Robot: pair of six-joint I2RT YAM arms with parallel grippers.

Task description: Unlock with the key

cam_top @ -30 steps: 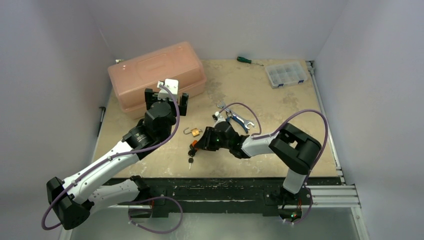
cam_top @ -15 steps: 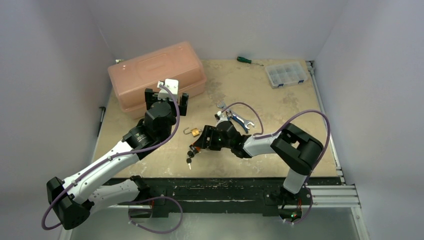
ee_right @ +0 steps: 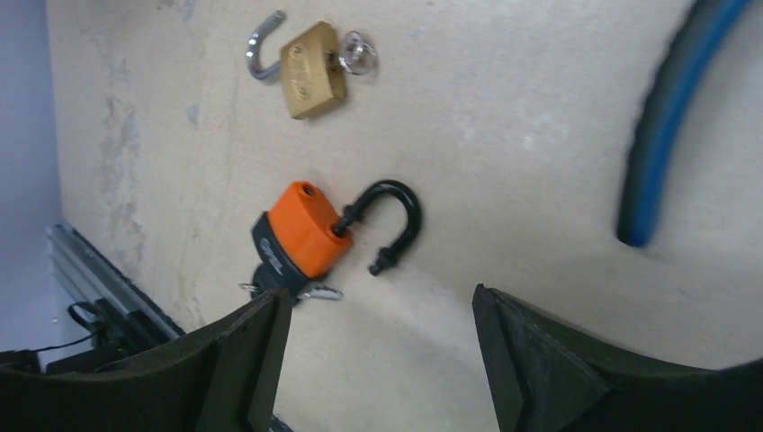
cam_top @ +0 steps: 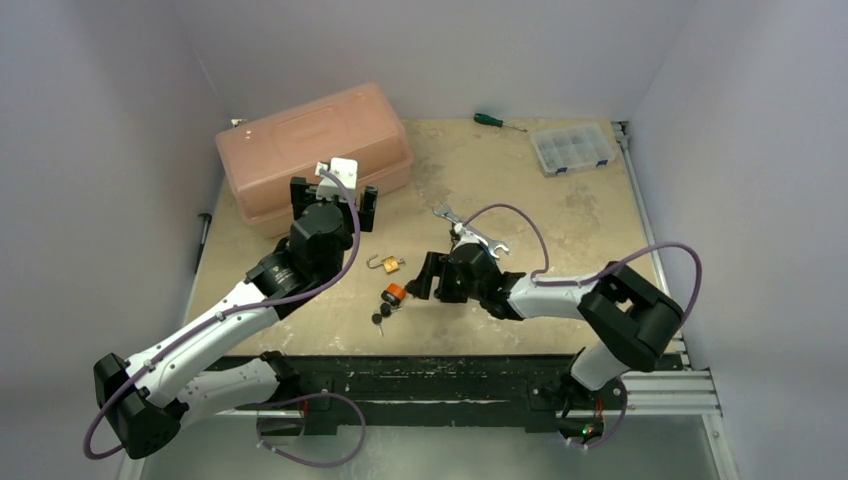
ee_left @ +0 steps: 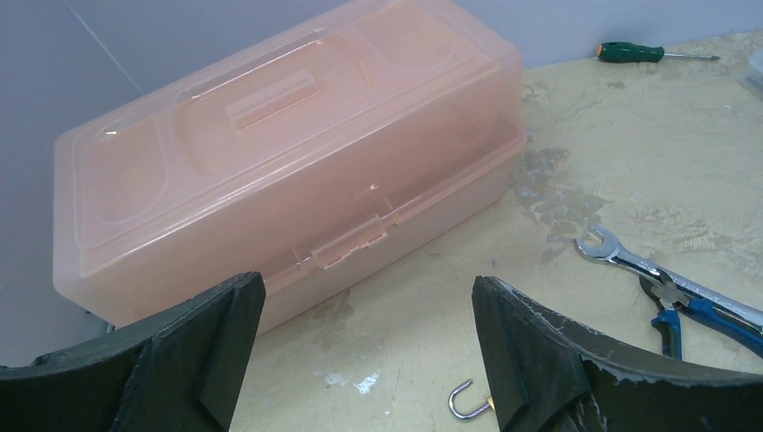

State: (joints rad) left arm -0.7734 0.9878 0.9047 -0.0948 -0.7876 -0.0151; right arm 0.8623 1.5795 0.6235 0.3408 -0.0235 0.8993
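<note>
Plain pale grey walls point(cam_top: 420, 50) enclose a scuffed beige tabletop point(cam_top: 585, 200) edged by a metal rail point(cam_top: 665, 385).

The small orange padlock point(ee_right: 301, 241) looks plastic-jacketed and matt, black coated shackle. The little brass padlock point(ee_right: 310, 67) is dull yellow metal with a shiny steel shackle. The big pink translucent plastic box point(ee_left: 288, 171) is smooth, slightly glossy. The beige worktop point(ee_left: 630, 135) is matt, scuffed and blotchy, and the silver open-ended metal spanner point(ee_left: 630, 263) has a bright chrome shine.
</note>
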